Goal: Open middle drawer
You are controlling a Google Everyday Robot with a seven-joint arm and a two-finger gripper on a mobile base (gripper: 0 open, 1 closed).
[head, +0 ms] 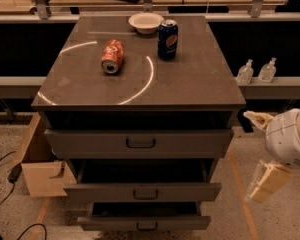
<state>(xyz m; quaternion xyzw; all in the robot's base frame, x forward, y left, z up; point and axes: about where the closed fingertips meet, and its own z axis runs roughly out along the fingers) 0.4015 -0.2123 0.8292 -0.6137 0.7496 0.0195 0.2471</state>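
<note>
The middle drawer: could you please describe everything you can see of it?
The middle drawer is the second of three in a dark grey cabinet. Its flat grey front carries a small dark loop handle at the centre. It stands pulled out and level, showing a deep, shadowed tray whose contents cannot be made out. The lowest drawer sits just beneath. Nothing touches it; the gripper hangs to the cabinet's right, apart from it.
</note>
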